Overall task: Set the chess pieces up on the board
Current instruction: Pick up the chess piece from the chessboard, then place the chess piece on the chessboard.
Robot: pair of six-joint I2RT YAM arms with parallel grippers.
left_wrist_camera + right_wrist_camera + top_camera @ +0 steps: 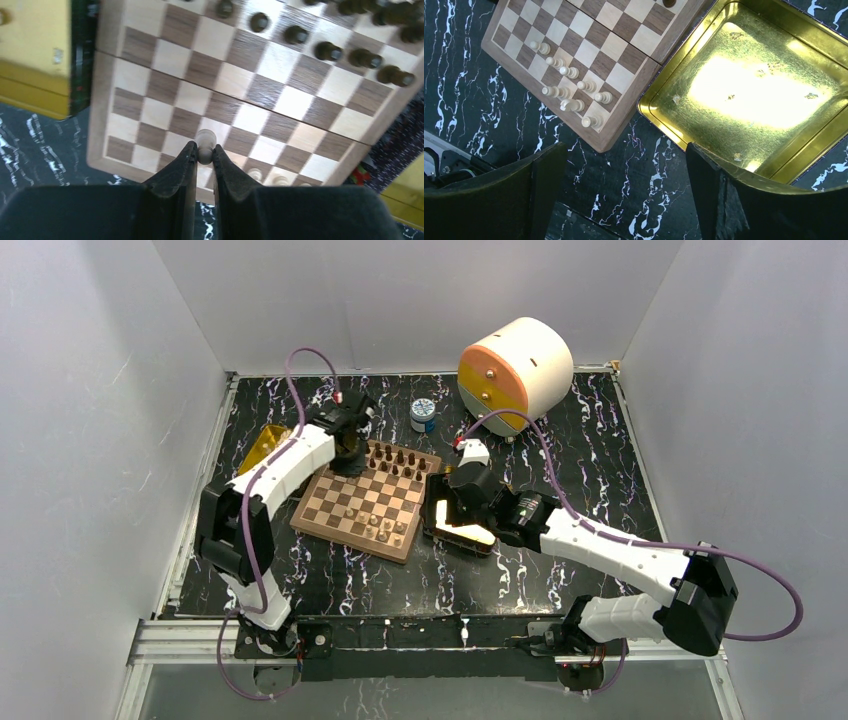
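Top external view: the square wooden chessboard with light and dark checkered squares lies mid-desk on the black white-veined marbled desk, turned slightly. Small dark brown wooden chessmen stand in rows along its 12 o'clock edge, and a few pale tan wooden chessmen cluster toward its 5 o'clock corner. A shiny gold rectangular metal tray sits just beside the board at 3 o'clock. A second gold tray shows at 10 o'clock, partly hidden by the left arm. A small white jar with a blue band stands at 12 o'clock from the board, and a cream drum with an orange face sits at 1 o'clock, near the back wall. In the left wrist view the left jaws are narrow, clamped on one pale tan round-headed wooden chessman above a square near the board's pale-side edge; whether it touches the board I cannot tell. In the right wrist view the right jaws stand wide apart with nothing between them, hanging over the desk at 6 o'clock from the board's corner and the tray.
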